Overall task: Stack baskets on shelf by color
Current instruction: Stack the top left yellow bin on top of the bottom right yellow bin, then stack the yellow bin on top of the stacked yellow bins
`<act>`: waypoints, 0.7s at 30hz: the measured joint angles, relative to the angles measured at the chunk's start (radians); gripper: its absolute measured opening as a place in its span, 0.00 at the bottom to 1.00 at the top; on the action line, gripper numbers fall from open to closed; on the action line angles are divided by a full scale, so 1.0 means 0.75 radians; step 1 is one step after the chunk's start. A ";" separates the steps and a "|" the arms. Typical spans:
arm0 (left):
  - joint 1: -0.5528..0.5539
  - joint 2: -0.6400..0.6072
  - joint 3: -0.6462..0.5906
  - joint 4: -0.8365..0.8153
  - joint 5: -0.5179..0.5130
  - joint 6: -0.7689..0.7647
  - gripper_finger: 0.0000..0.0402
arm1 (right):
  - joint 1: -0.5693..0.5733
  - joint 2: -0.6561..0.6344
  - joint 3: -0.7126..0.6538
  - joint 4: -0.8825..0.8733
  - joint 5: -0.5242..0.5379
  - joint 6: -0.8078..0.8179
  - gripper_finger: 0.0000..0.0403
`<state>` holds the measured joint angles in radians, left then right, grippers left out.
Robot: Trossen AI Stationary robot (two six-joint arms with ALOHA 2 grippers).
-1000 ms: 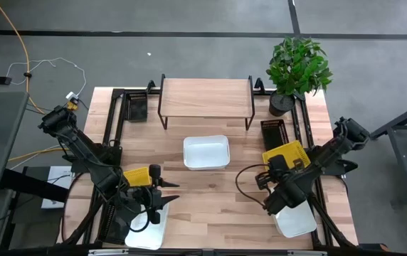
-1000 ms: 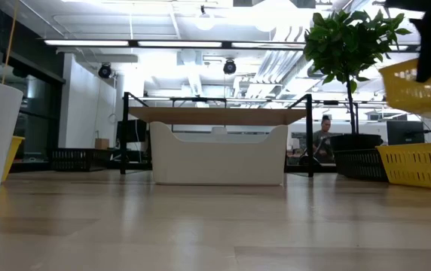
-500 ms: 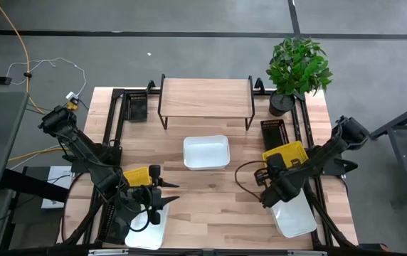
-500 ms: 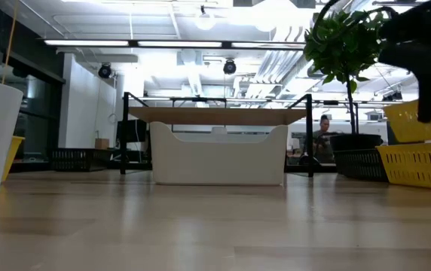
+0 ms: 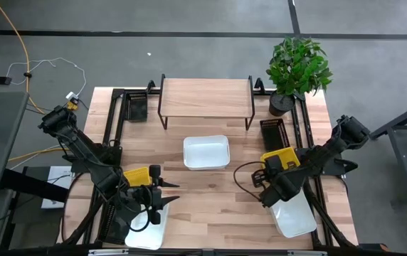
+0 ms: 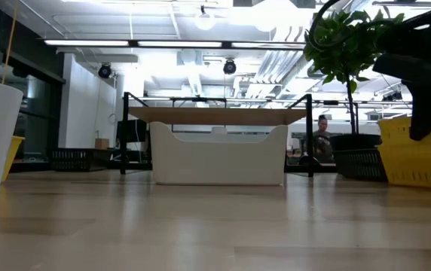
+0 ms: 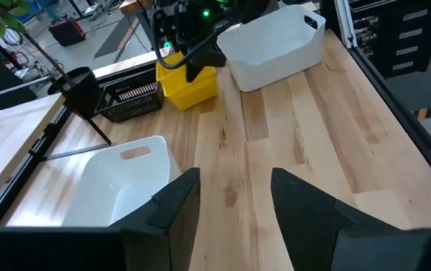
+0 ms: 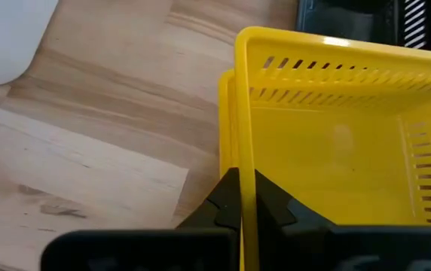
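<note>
The shelf (image 5: 205, 91) stands at upper centre of the desk (image 5: 210, 206), a basket (image 5: 205, 152) below it, a plant (image 5: 297, 67) upper right.

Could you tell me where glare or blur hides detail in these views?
Low view: ceiling lights blow out to white, and the right gripper is a dark silhouette against them. Left wrist view: its own fingers are soft. Right wrist view: the yellow basket is sharp. High view: even light.
</note>
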<state>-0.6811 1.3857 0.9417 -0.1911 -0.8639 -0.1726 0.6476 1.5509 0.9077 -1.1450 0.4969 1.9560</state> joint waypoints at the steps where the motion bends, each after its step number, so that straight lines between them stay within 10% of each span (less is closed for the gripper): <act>1: 0.000 0.000 0.000 0.001 0.000 0.000 0.38 | 0.000 0.000 0.000 0.000 0.000 -0.001 0.00; 12: 0.000 0.000 0.000 0.001 0.000 0.000 0.38 | 0.000 0.000 0.000 -0.012 -0.021 -0.084 0.02; 21: 0.000 0.000 0.000 0.001 0.000 0.000 0.38 | 0.000 -0.045 0.003 -0.045 -0.041 -0.213 0.32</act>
<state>-0.6811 1.3857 0.9417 -0.1902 -0.8637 -0.1726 0.6476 1.5170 0.9102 -1.1786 0.4660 1.7963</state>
